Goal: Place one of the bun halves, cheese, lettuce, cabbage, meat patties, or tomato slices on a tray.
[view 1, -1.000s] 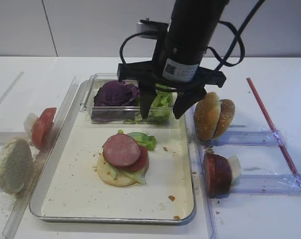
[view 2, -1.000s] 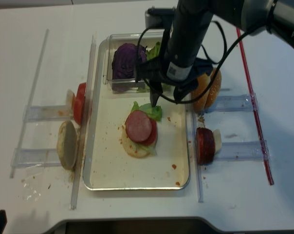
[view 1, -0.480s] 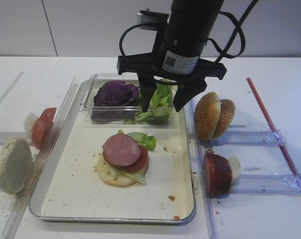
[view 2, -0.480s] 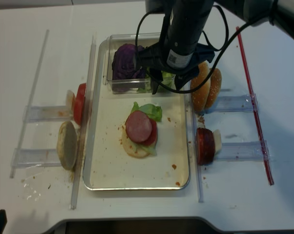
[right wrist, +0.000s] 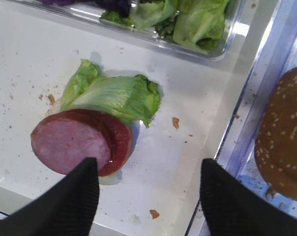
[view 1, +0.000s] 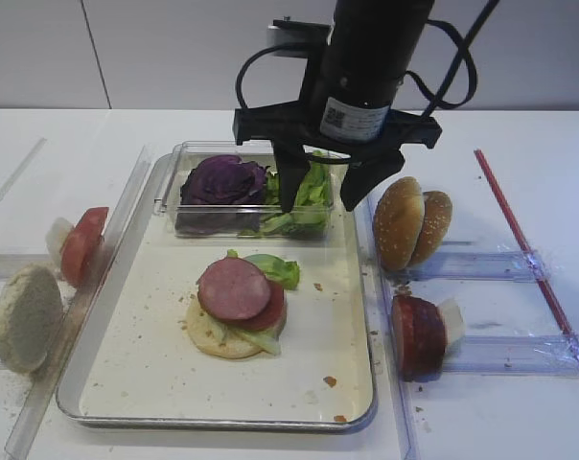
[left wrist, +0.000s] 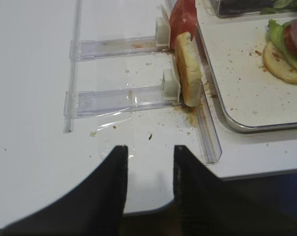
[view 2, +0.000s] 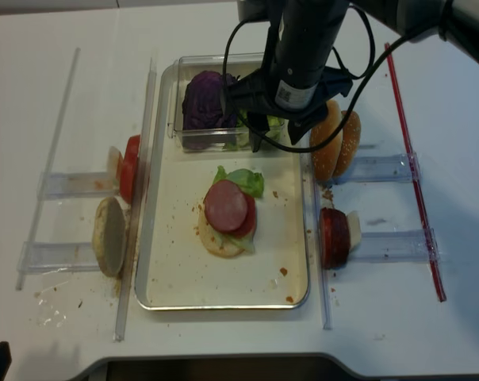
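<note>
A white counter carries the cream tray at its middle. Clear plastic racks lie toward the right edge, more clear racks toward the left. A red strip runs along the right side. Crumbs dot the counter beside the tray.

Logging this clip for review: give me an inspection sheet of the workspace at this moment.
Surface: white table, crumbs near the tray.
Job's things: meat patty stacked over tomato, lettuce and pale bun half on the tray; sesame buns on the right.
Clutter: clear box of purple cabbage and greens.
Grippers: right gripper open, empty, above the box; left gripper open, empty.
Cables: black cable looped on the right arm.
Surroundings: pale wall.
</note>
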Action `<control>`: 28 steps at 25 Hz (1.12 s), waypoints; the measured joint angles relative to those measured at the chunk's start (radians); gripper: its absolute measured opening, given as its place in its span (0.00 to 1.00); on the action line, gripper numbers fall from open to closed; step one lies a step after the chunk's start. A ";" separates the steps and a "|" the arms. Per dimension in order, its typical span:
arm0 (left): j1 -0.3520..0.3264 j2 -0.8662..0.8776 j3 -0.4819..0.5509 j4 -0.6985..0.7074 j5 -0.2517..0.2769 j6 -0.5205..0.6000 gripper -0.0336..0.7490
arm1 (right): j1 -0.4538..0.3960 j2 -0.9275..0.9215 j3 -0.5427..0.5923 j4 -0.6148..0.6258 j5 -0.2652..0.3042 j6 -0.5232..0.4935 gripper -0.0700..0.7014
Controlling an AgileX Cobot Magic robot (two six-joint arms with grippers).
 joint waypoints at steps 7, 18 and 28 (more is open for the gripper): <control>0.000 0.000 0.000 0.000 0.000 0.000 0.33 | -0.092 -0.049 0.000 0.015 0.000 -0.021 0.70; 0.000 0.000 0.000 0.000 0.000 0.000 0.33 | -0.312 -0.217 0.118 -0.035 0.006 -0.143 0.70; 0.000 0.000 0.000 -0.006 0.000 0.000 0.33 | -0.481 -0.362 0.282 -0.041 0.008 -0.261 0.69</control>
